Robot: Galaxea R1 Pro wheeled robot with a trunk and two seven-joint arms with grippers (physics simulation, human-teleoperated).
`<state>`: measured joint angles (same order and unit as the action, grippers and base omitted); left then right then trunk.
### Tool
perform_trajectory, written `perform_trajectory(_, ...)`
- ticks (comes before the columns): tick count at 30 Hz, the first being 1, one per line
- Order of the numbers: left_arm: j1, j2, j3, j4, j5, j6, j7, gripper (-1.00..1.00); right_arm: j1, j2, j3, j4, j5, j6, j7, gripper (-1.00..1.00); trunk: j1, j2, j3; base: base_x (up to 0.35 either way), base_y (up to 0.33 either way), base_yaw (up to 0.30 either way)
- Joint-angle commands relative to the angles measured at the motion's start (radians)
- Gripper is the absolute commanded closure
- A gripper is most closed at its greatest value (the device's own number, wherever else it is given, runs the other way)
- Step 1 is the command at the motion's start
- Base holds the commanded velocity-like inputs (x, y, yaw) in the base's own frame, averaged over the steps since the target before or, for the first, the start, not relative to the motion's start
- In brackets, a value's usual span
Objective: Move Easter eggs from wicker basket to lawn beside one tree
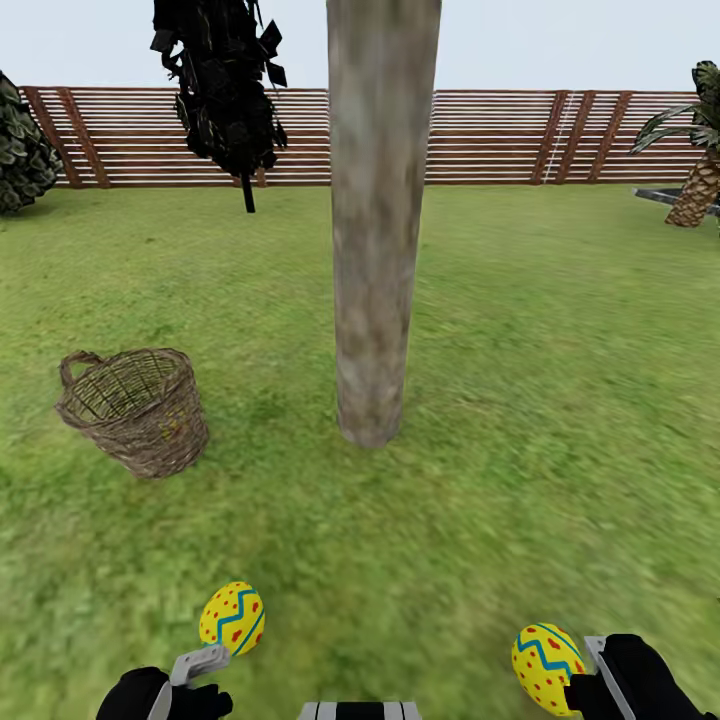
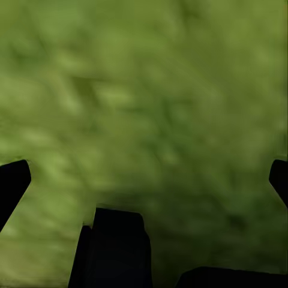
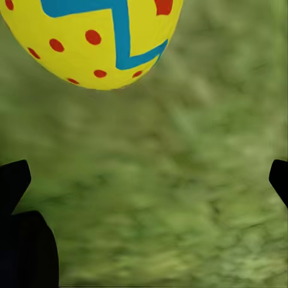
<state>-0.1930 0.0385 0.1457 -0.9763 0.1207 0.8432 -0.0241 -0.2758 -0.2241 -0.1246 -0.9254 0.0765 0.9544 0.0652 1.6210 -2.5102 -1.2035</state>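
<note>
Yellow eggs, two counted from my head camera: one (image 1: 232,618) off the left gripper (image 1: 200,668), one (image 1: 546,667) by the right gripper (image 1: 590,680); both jaws spread wide, gripping nothing. Right wrist shows its zigzag; left wrist, lawn (image 2: 150,90). One basket (image 1: 137,410) beside the tree (image 1: 375,250).

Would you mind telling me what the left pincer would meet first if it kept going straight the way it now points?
Most likely the lawn: its wrist view looks along the fingers onto bare grass, though distance is unclear.
</note>
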Motion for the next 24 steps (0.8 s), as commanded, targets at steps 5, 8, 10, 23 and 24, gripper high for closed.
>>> perform_trajectory(5, 0.0, 0.0, 0.002, -0.002, 0.004, 0.005, -0.004, -1.0, 0.0, 0.0, -0.001, -0.001, 0.008, 0.004, 0.007, -1.0, -0.003, 0.001, 0.019, -0.339, 0.0, 0.0)
perform_trajectory(8, 0.0, 0.0, 0.002, -0.002, 0.004, 0.009, -0.004, -1.0, 0.0, 0.0, -0.001, -0.002, 0.008, 0.004, 0.007, -1.0, -0.004, 0.002, 0.03, -0.163, 0.0, 0.0)
perform_trajectory(10, 0.0, 0.0, 0.002, -0.002, 0.005, 0.012, -0.002, -1.0, 0.0, 0.0, -0.001, -0.003, 0.008, 0.004, 0.007, -1.0, -0.005, 0.002, 0.038, -0.055, 0.0, 0.0)
perform_trajectory(23, 0.0, 0.003, 0.014, 0.01, 0.007, 0.016, 0.0, -1.0, 0.0, 0.002, 0.001, -0.001, 0.016, 0.003, 0.006, -1.0, -0.011, 0.005, 0.088, -0.004, 0.0, 0.0)
perform_trajectory(24, 0.0, 0.003, 0.014, 0.011, 0.007, 0.016, 0.0, -1.0, 0.0, 0.002, 0.002, -0.001, 0.016, 0.002, 0.005, -1.0, -0.012, 0.005, 0.092, 0.0, 0.0, 0.0)
